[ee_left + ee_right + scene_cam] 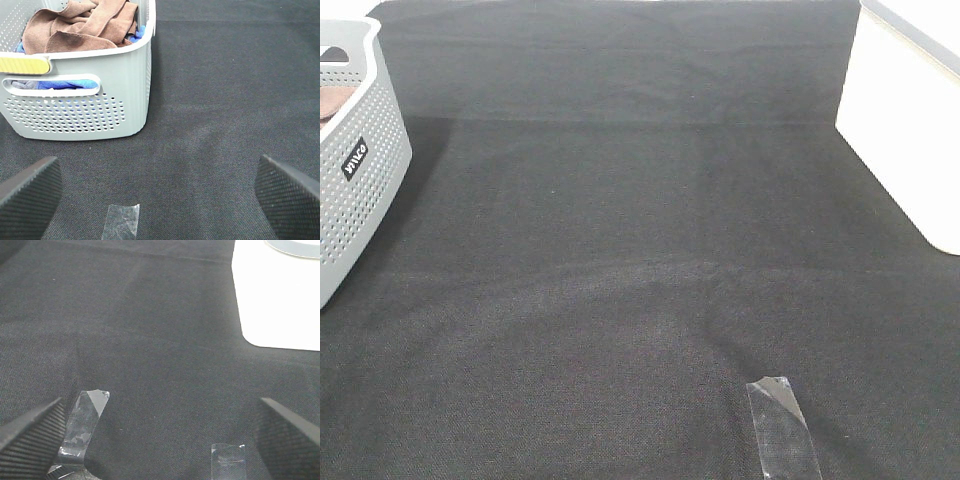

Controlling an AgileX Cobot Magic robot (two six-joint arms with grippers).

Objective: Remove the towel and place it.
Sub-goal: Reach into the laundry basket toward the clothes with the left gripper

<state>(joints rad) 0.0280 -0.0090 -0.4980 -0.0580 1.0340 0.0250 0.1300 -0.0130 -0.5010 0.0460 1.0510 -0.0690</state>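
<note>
- The towel (80, 25) lies crumpled inside the grey perforated basket (100, 110), its brown folds heaped up to the rim.
- A blue cloth (65, 84) sits under the towel and shows through the basket's handle slot. A yellow label (22, 64) is fixed on the rim above that slot.
- In the high view the basket stands at the far left edge of the black table cloth (640, 250), and only a sliver of brown shows over its rim.
- The left gripper (157, 197) hangs near the basket but not touching it. Its fingers are spread wide, with only bare cloth and a small piece of clear tape (121, 220) below them.
- The right gripper (160, 440) is likewise released, fingers wide apart and grasping nothing, over the cloth.
- Two clear tape strips lie on the cloth by the right gripper, a longer strip (85, 425) near one finger and a shorter strip (228, 460) near the other.
- A white container (900, 120) stands at the far right, well apart from the basket.
</note>
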